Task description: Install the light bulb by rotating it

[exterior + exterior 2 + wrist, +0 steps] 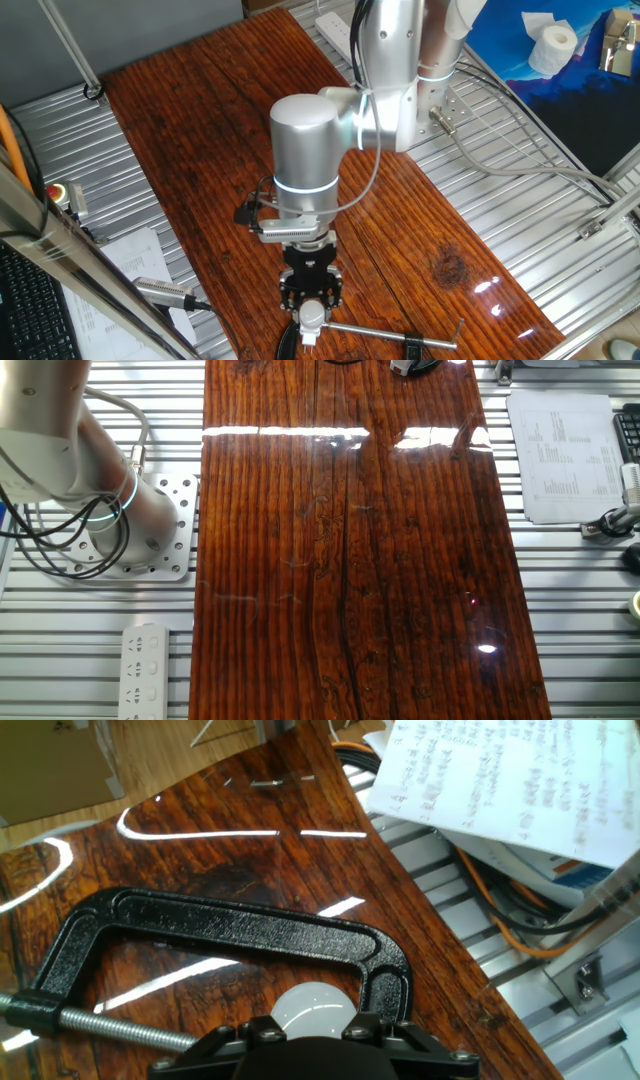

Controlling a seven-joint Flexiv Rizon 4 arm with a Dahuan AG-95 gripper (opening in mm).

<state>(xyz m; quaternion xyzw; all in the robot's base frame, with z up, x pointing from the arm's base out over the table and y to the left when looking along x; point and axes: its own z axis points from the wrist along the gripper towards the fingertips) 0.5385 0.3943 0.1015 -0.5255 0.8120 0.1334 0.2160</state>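
The light bulb (312, 319) is small, white and frosted, and sits low at the near end of the wooden table (200, 120). My gripper (311, 312) slants down over it, its black fingers closed against the bulb's sides. In the hand view only the bulb's rounded dome (313, 1007) shows, just above the gripper's dark body; its base and socket are hidden. The other fixed view shows the arm's base (70, 460) but neither the bulb nor the gripper.
A black C-clamp (250, 925) with a threaded screw (120, 1028) lies flat on the table around the bulb; its handle rod (395, 333) sticks out right. Papers (500, 780) and cables (520, 925) lie off the table's edge. A power strip (145, 670) lies near the arm base.
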